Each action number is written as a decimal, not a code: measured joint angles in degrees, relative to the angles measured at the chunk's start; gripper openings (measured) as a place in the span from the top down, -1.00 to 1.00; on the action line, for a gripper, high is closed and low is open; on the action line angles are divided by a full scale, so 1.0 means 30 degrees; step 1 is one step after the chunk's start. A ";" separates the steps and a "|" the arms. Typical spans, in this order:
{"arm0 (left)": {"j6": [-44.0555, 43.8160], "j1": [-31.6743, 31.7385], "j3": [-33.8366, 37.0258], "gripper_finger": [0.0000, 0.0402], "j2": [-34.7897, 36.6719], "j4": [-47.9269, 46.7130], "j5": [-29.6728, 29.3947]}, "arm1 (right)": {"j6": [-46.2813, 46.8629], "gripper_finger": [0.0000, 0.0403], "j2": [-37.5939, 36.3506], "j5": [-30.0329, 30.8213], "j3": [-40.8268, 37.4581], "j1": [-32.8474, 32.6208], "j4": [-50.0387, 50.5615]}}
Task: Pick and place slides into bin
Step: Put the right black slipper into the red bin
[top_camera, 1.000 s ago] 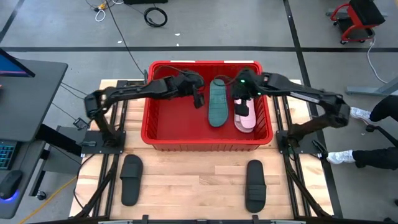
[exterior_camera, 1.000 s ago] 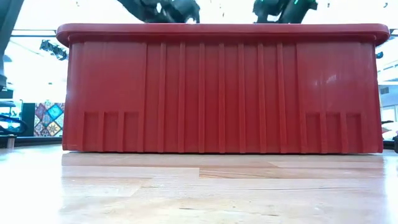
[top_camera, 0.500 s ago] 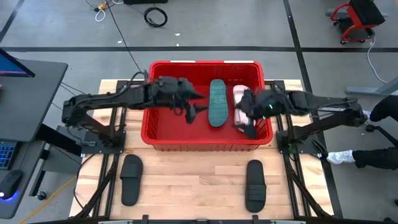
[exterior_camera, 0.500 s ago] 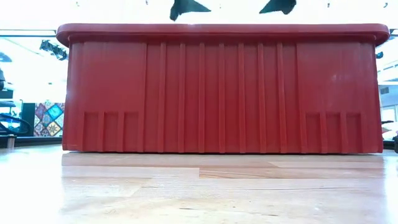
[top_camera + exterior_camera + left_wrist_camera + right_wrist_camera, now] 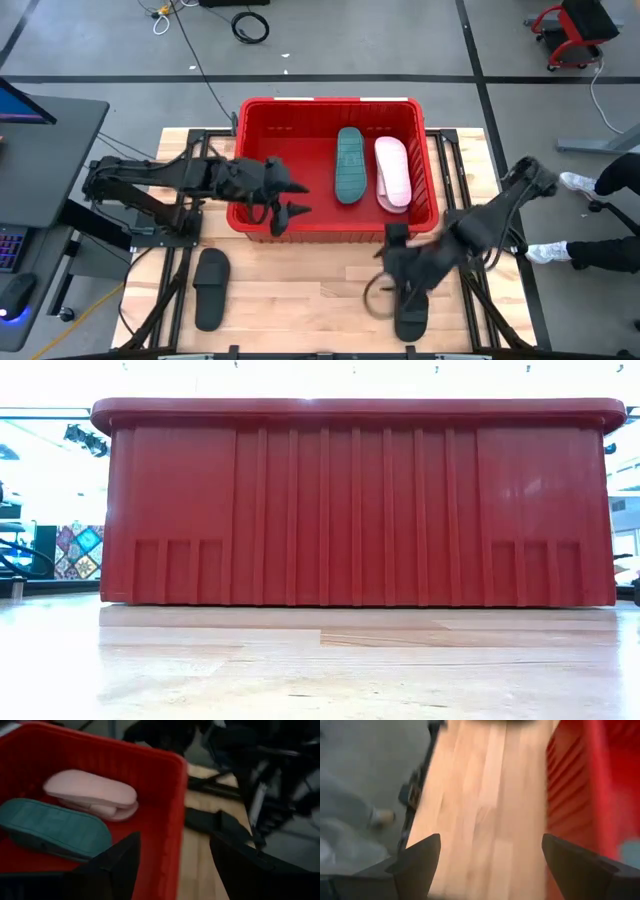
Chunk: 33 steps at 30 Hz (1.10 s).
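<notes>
Inside the bin point(image 5: 255, 215) lie two slides, teal point(image 5: 348, 165) and pink point(image 5: 392, 172).

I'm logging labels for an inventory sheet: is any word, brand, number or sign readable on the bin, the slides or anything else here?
No readable text in any view.
The red bin: plain ribbed walls, no label.
The teal slide, the pink slide and the black slide: no brand mark visible.
The monitor at the left edge: too cropped to read.
</notes>
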<state>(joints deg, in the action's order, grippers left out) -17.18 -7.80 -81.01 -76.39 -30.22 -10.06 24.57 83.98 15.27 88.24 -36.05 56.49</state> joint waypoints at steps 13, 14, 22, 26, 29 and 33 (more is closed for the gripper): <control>-0.0177 -0.7612 0.0015 -0.24 0.0215 -0.1974 -0.2849 | 1.2868 -0.97 0.5332 -0.4322 0.0312 -0.3701 0.4049; -0.0353 -0.8001 0.0015 -0.24 0.0215 -0.1974 -0.3167 | 1.2999 -0.96 0.5299 -0.5023 -0.0323 -0.3702 0.3797; -0.2383 -1.0632 0.0015 -0.17 0.0215 -0.2028 -0.4888 | 1.3163 -0.90 0.2309 -0.7994 -0.7925 -0.2451 -0.2746; -0.2756 -1.1502 0.0015 -0.16 0.0215 -0.2008 -0.6664 | 1.1479 -0.87 0.1456 -0.8749 -1.0536 -0.1827 -0.5231; -0.3446 -1.1927 0.0015 -0.17 0.0215 -0.1989 -0.7504 | 1.0718 -0.81 0.1460 -1.1233 -1.2327 -0.1356 -0.7169; -0.4197 -1.2098 0.0015 -0.16 0.0215 -0.1989 -0.7514 | 1.0780 -0.60 0.1460 -1.3459 -1.3822 -0.1233 -1.0391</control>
<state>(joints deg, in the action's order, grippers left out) -29.77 -44.10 -80.97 -75.75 -36.18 -32.60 56.91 88.36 -25.10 46.78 -39.75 25.31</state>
